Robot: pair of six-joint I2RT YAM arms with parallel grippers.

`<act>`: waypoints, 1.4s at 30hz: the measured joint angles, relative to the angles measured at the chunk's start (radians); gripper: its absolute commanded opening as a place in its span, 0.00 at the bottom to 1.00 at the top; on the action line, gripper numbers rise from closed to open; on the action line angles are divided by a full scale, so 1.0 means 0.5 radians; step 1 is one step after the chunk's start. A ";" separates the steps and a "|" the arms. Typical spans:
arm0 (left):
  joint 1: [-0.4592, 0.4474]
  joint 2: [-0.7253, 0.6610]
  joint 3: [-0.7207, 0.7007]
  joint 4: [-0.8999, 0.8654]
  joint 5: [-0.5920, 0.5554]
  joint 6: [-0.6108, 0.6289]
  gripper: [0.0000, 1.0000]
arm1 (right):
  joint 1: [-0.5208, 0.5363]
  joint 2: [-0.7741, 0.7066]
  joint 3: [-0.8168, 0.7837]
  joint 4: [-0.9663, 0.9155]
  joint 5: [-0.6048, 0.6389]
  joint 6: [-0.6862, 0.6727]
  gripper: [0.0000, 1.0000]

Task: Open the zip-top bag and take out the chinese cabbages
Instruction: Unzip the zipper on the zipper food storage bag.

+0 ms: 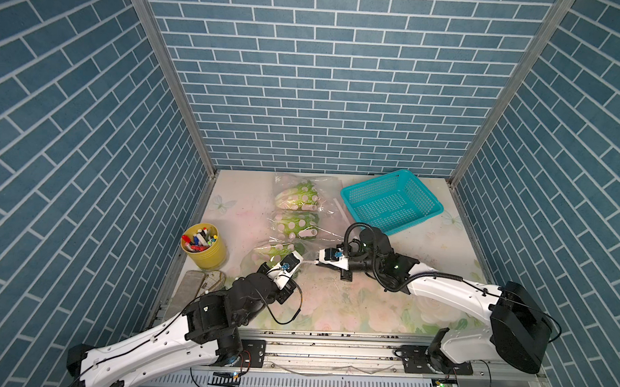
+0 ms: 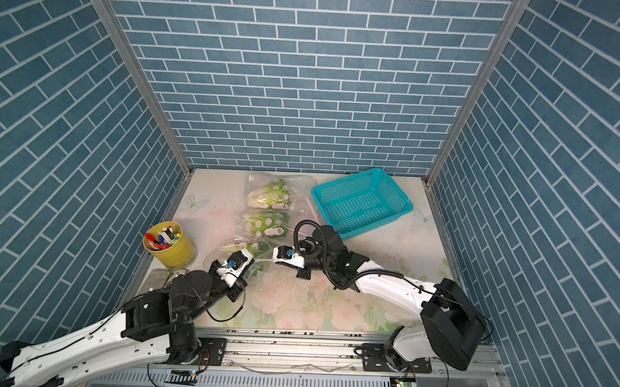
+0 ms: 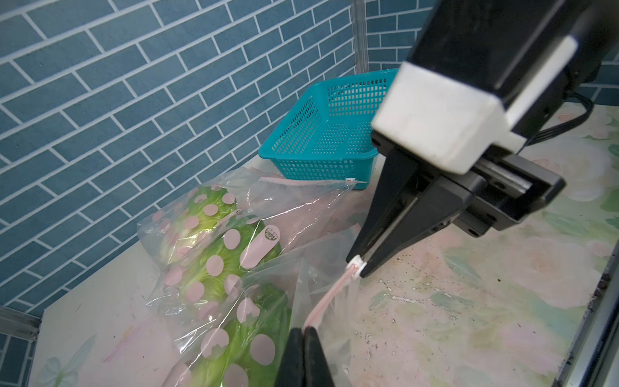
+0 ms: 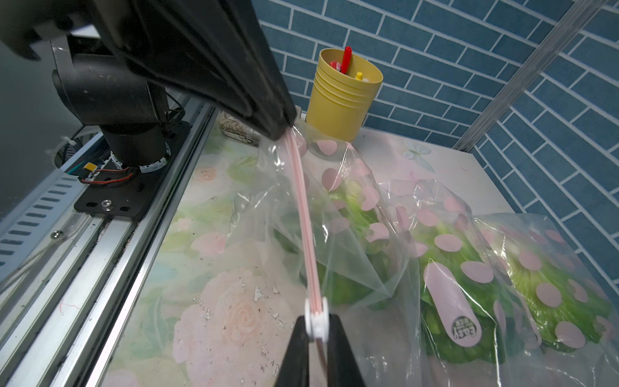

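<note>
Three clear pink-dotted zip-top bags lie in a row, each holding one of the chinese cabbages (image 1: 299, 194) (image 1: 293, 224) (image 1: 271, 254). The nearest zip-top bag (image 3: 268, 301) (image 4: 351, 234) is held at its mouth by both grippers. My left gripper (image 3: 304, 330) (image 1: 302, 260) (image 2: 254, 259) is shut on the end of the pink zip strip (image 3: 330, 295) (image 4: 303, 214). My right gripper (image 4: 316, 323) (image 1: 315, 263) (image 2: 272, 260) is shut on the white slider (image 4: 316, 318) (image 3: 355, 264) of that strip. The strip runs taut between them, still closed. The cabbage (image 4: 348, 207) (image 3: 248, 335) lies inside, green through the film.
An empty teal basket (image 1: 390, 205) (image 2: 362, 204) (image 3: 335, 134) stands at the back right. A yellow cup (image 1: 205, 252) (image 2: 171, 251) (image 4: 341, 100) of markers sits at the left wall, with a flat patterned pouch (image 1: 198, 283) in front of it. Blue brick walls enclose three sides.
</note>
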 measured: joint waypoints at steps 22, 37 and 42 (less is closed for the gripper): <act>0.017 -0.082 0.224 -0.339 -0.240 -0.116 0.00 | -0.130 0.079 0.010 -0.093 0.122 -0.122 0.00; 0.018 -0.101 0.213 -0.378 -0.252 -0.181 0.00 | -0.222 0.130 -0.075 -0.169 0.212 -0.172 0.00; 0.018 -0.101 0.212 -0.385 -0.254 -0.191 0.00 | -0.227 0.136 -0.082 -0.199 0.222 -0.197 0.00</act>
